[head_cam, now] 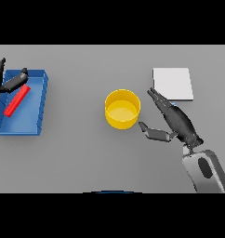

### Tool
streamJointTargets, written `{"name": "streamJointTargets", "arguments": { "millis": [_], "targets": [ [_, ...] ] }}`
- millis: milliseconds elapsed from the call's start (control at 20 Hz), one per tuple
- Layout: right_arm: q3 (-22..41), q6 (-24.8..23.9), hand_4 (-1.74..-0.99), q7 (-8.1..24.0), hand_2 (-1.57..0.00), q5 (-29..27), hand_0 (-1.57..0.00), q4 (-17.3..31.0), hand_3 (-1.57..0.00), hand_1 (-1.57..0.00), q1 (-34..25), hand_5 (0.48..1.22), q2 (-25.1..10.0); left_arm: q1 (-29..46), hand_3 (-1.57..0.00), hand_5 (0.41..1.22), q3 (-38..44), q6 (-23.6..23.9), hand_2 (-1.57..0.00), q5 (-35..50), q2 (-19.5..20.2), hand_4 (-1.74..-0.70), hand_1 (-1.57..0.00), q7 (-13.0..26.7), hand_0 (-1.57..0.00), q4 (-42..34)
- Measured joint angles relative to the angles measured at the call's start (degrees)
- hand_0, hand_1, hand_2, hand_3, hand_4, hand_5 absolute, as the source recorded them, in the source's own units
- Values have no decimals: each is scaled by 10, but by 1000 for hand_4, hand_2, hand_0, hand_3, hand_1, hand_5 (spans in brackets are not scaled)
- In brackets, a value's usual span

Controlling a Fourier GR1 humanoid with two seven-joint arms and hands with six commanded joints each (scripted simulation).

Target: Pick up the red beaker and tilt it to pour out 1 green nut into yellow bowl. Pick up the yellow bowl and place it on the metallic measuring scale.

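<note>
Grey table (77, 158): red beaker (16, 101) in blue tray (37, 116); yellow bowl (122, 109); right robot hand (177, 121) released.

Even, bright light fills the grey table (86, 153), with only faint soft shadows and no glare.

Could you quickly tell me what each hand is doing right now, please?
Left hand: open, over the blue tray by the red beaker, holding nothing.
Right hand: open, beside the yellow bowl, not touching it.
</note>
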Motion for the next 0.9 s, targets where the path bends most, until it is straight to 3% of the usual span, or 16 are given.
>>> {"name": "streamJointTargets", "arguments": {
  "millis": [250, 900],
  "targets": [
    [64, 51, -1270, -23, 1, 92, 1, 48, 1, 1, -90, 664, -61, 11, 0, 719, -3, 6, 0, -4, 5, -794, 0, -2, -1, -3],
    [160, 146, -1244, -78, 1, 145, 1, 194, 1, 1, -244, 685, -49, -3, 1, 725, -8, -2, 1, -4, -4, -795, 1, 2, 1, 2]
  ]
}}
